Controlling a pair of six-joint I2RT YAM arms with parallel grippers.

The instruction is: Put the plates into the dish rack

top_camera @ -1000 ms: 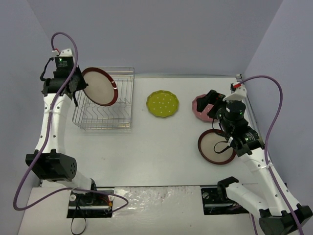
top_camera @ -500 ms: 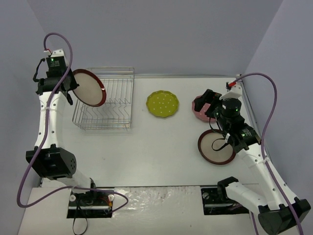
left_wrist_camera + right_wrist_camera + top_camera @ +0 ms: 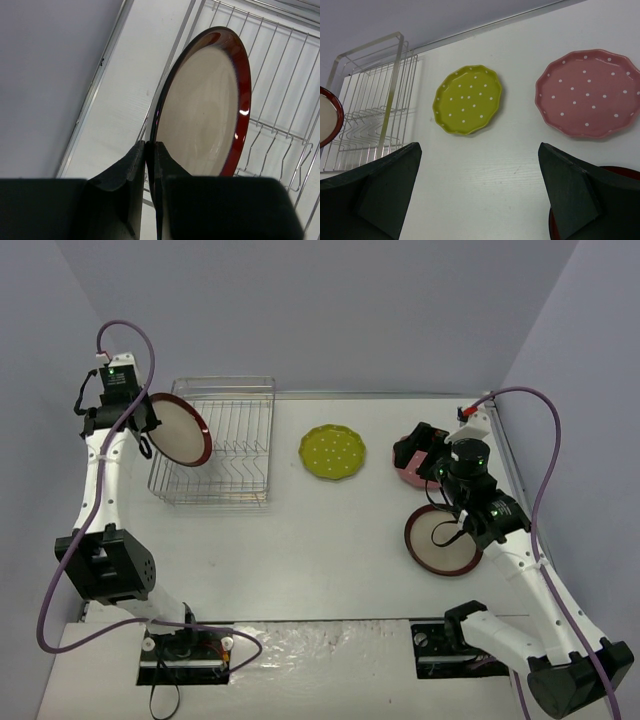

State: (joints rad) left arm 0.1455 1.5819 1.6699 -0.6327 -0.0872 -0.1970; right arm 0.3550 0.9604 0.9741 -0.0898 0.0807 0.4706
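Four plates in the top view. L gripper point(image 3: 150, 430) is clamped on the rim of a red-rimmed plate point(image 3: 182, 429), held on edge and tilted, beige face toward the dish rack point(image 3: 228, 381), overlapping the rack's left wall and up off the tines. We see the other three plates flat on the table point(image 3: 320, 550): yellow-green plate point(image 3: 333, 452) just right of the rack, pink plate point(image 3: 405, 473) near the right edge, second red-rimmed plate point(image 3: 440, 542) nearer the arm bases. R gripper point(image 3: 418, 448) hangs over the pink plate w/ jaws spread wide, gripping nothing. Vs 1 s ago, the held plate sat slightly further right; it has since shifted a little left. R gripper has edged a little left, and the three loose plates are unmoved. Left wrist view: fingers point(image 3: 125, 172) are nearly together, pinching the red-rimmed plate point(image 3: 205, 110) by its near rim. The plate stands steeply, w/ dish rack point(image 3: 285, 75) wires behind and right of it, and bare table left. Right wrist view: R gripper point(image 3: 479, 150) is fully apart over bare table, w/ the yellow-green plate point(image 3: 467, 99) ahead-left and the pink plate point(image 3: 590, 92) ahead-right, both clear of the fingers. Dish rack point(image 3: 370, 115) is far left, w/ the held red-rimmed plate point(image 3: 327, 117) at the frame edge and the second red-rimmed plate point(image 3: 620, 172) peeking in bottom right.
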